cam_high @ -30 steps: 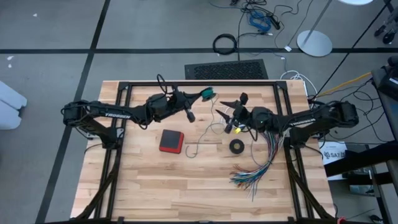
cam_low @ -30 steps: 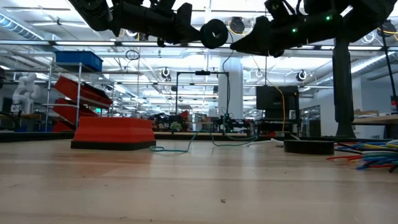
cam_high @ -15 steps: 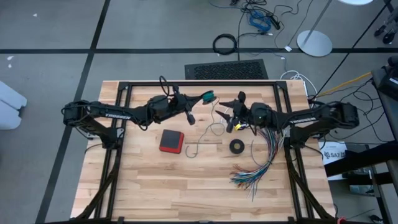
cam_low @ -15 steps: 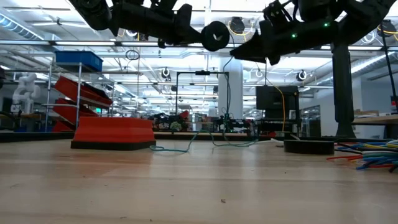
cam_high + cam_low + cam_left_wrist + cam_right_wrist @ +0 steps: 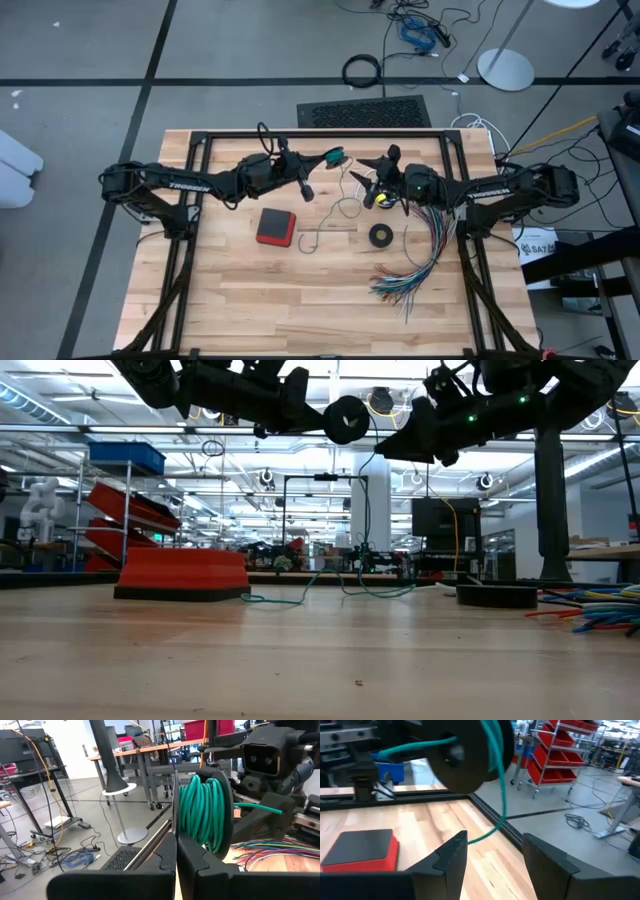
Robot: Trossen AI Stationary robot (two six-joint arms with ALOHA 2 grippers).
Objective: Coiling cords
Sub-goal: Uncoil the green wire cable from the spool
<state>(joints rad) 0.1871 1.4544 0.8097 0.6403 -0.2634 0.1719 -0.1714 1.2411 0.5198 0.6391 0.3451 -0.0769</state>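
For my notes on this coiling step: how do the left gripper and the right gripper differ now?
The left gripper has its jaws shut on the rim of the black spool wound with teal cord; the right gripper has its jaws partly open, gripping nothing. The left gripper carries the spool; the right gripper only faces it, the loose cord hanging before it. Both hover above the table.

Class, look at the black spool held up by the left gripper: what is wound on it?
Teal-green cord is coiled on the black spool, which the shut left gripper holds. One strand trails off toward the table. The spool's core is covered by the windings.
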